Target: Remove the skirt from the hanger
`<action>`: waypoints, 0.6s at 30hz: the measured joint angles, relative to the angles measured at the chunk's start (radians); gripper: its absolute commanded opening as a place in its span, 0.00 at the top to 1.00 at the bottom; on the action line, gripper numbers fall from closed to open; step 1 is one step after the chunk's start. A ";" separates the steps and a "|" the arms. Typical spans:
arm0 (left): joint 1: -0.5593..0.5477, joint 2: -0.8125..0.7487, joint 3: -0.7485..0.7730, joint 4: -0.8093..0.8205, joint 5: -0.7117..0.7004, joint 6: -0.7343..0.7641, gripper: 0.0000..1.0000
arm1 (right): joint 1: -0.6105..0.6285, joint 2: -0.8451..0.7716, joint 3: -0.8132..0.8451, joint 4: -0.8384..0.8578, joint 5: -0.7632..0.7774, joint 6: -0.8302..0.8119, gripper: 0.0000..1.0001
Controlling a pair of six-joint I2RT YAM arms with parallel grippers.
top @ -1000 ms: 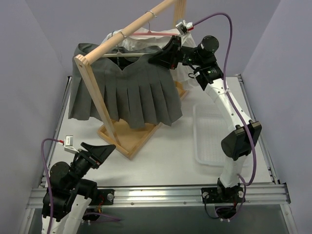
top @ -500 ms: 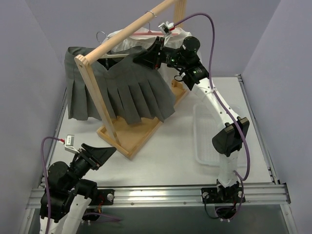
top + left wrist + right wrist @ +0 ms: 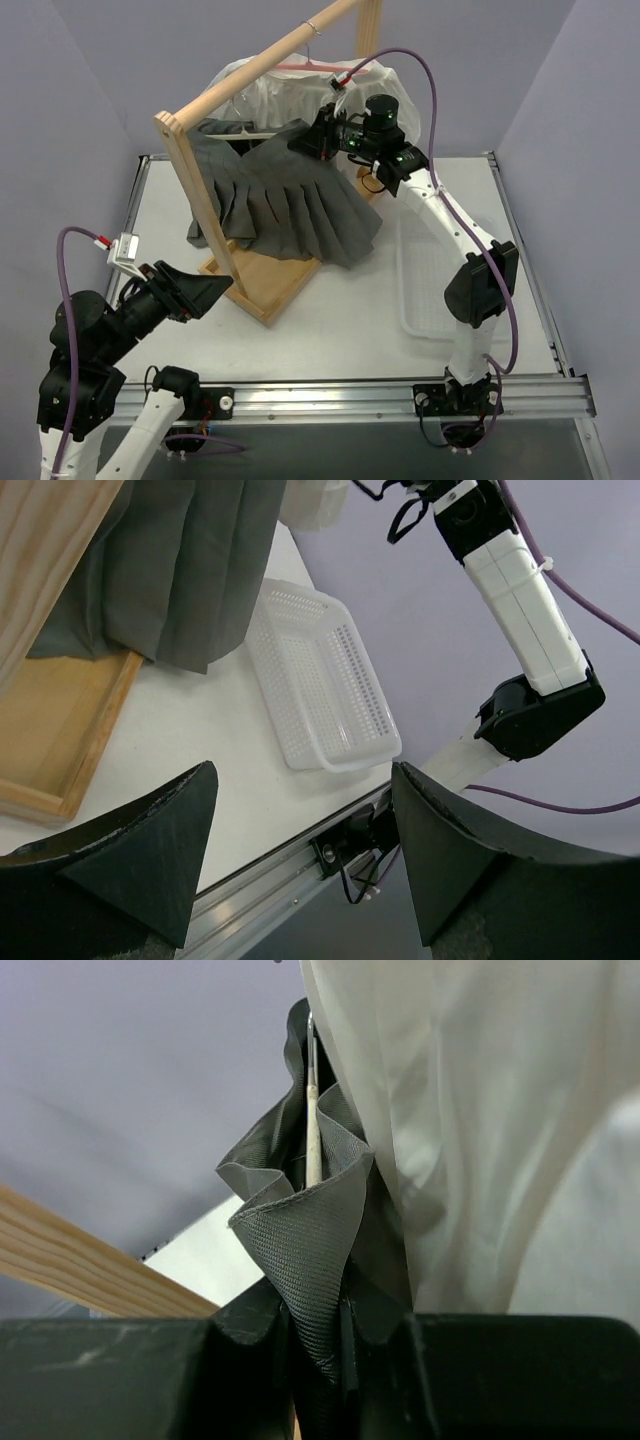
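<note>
The grey pleated skirt [image 3: 290, 205] hangs bunched on a wooden hanger [image 3: 262, 133] under the rack's rail [image 3: 255, 65]. My right gripper [image 3: 306, 141] is shut on the skirt's waistband at its right end. In the right wrist view the folded waistband [image 3: 305, 1250] is pinched between the fingers [image 3: 320, 1350], with the hanger's bar [image 3: 313, 1130] rising behind it. The hanger's hook is visible. My left gripper [image 3: 212, 292] is open and empty, raised at the front left. The left wrist view shows the skirt's hem [image 3: 190, 570] beyond the open gripper [image 3: 300, 855].
A white garment [image 3: 290, 90] hangs on a red hanger [image 3: 305, 66] behind the skirt and fills the right of the right wrist view [image 3: 480, 1140]. The rack's post [image 3: 200, 200] and wooden base [image 3: 265, 285] stand mid-table. A white basket [image 3: 440, 285] lies right of it.
My right gripper has pulled the skirt's waist down; the skirt has swung from left of the post to under the rail. My left arm has lifted and shifted left.
</note>
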 measured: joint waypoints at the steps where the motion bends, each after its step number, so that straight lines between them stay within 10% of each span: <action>1: 0.000 0.015 0.021 0.002 0.005 0.013 0.21 | 0.000 -0.016 -0.027 -0.013 0.015 -0.004 1.00; 18: 0.011 0.357 0.502 0.047 0.078 0.213 0.23 | -0.014 -0.406 -0.319 -0.146 0.104 -0.028 1.00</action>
